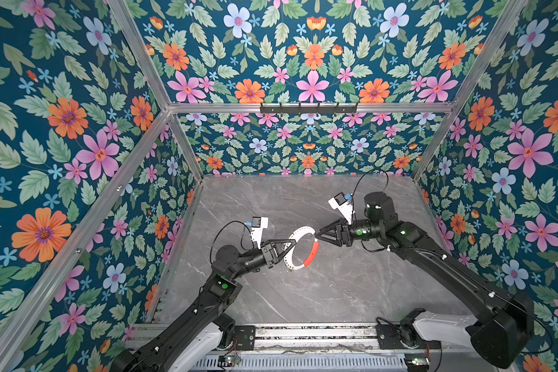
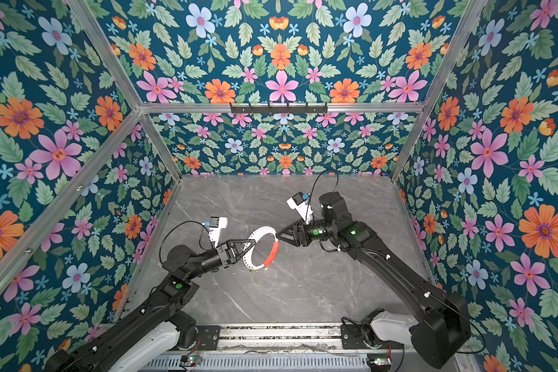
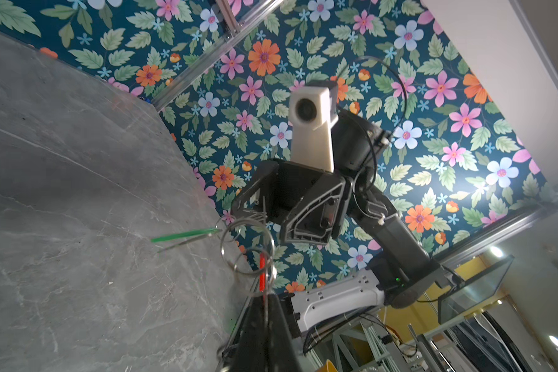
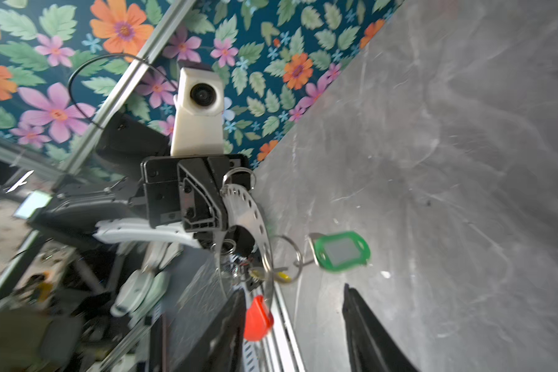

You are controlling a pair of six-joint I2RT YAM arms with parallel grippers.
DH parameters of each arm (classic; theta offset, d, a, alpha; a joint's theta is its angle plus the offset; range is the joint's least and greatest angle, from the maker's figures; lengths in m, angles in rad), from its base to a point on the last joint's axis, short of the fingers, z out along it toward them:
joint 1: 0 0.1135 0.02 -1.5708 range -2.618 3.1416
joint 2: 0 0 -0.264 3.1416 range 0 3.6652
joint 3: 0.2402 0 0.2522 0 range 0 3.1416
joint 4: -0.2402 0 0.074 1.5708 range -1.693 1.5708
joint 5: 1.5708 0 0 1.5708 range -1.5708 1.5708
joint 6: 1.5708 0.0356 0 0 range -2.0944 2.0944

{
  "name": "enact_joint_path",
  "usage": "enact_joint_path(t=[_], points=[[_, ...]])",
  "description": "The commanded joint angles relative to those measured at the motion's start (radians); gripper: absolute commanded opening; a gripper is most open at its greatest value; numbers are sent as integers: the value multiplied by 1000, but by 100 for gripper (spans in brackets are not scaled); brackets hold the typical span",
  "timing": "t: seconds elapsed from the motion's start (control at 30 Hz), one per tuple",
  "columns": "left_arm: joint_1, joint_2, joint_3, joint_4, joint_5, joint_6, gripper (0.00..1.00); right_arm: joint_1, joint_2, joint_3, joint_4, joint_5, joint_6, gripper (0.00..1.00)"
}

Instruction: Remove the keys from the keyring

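Observation:
The keyring point(image 1: 300, 232) point(image 2: 263, 231) hangs above the table, its red sleeve point(image 1: 313, 254) on the right arc. My left gripper point(image 1: 291, 244) is shut on its left rim; in the left wrist view the ring point(image 3: 262, 267) runs edge-on out of the closed jaws. My right gripper point(image 1: 317, 233) point(image 4: 292, 290) is open at the ring's upper right, the sleeve's end point(image 4: 258, 317) beside one finger point(image 4: 226, 322), unclamped. The keys dangle from wire loops point(image 3: 247, 248): one with a green tag point(image 4: 340, 251) point(image 3: 184, 234), one with a small yellow piece point(image 4: 282, 276).
Grey marble table point(image 1: 335, 290) inside floral walls with aluminium posts. A black hook rail point(image 1: 308, 108) is on the back wall. The arms' bases sit on a metal rail point(image 1: 303, 331) along the front edge.

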Motion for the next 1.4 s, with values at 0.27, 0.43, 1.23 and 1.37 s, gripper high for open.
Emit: enact_joint_path(t=[0.27, 0.43, 1.23, 1.37], points=[[-12, 6, 8, 99, -321, -134, 0, 13, -234, -240, 334, 304, 151, 59], [-26, 40, 32, 98, -403, -156, 0, 185, -249, -299, 366, 413, 80, 59], [-260, 70, 132, -101, -893, -38, 0, 467, -54, -280, 572, 717, 16, 50], [-275, 88, 135, -94, -912, -36, 0, 467, -44, -274, 578, 711, 20, 49]])
